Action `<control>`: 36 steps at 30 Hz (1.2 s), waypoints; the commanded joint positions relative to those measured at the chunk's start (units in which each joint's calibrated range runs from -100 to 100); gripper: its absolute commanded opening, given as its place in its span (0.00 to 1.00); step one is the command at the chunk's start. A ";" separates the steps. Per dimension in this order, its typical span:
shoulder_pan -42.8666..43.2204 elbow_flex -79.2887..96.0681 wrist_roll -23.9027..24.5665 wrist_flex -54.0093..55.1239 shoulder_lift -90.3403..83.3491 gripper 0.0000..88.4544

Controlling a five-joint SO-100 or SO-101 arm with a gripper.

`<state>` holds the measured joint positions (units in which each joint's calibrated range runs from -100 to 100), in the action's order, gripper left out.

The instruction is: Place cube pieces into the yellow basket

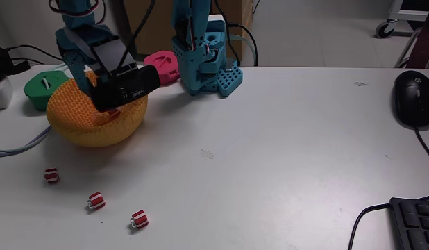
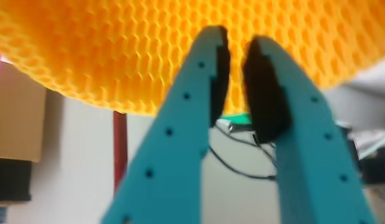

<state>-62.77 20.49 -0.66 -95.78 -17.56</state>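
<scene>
Nearest the wrist camera, two teal plastic fingers (image 2: 180,155) with black pads narrow to the gripper (image 2: 236,46), its tips close together with a thin gap and nothing seen between them. Behind them spreads the yellow basket (image 2: 118,56), a honeycomb-mesh weave. In the fixed view the rounded, bowl-shaped yellow basket (image 1: 96,121) sits on the white table (image 1: 270,139), the arm's black wrist block (image 1: 124,83) over its rim. A small red shape inside may be a cube; it is partly hidden. Three red-and-white striped cube pieces (image 1: 96,201) lie on the table, in front of the basket.
</scene>
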 commanded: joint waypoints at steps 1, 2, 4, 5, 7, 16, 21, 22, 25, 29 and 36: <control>-0.14 -0.80 -2.10 -0.39 -3.84 0.32; 0.88 -2.15 -2.59 -0.39 -4.31 0.34; 4.70 -6.87 -2.83 -0.57 -4.41 0.34; 7.22 -9.37 -2.59 -0.22 -4.03 0.34; 12.91 -14.57 -1.07 2.04 -1.19 0.33; 30.71 -26.61 8.60 11.25 19.64 0.26; 35.74 -26.51 8.94 16.38 26.56 0.26; 35.83 -26.51 8.99 17.07 27.69 0.26; 36.02 -26.80 9.08 18.20 31.01 0.25; 34.62 -27.96 9.13 19.94 35.27 0.25; 32.76 -30.46 8.50 22.98 40.48 0.25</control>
<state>-29.21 -6.80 8.13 -73.60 22.77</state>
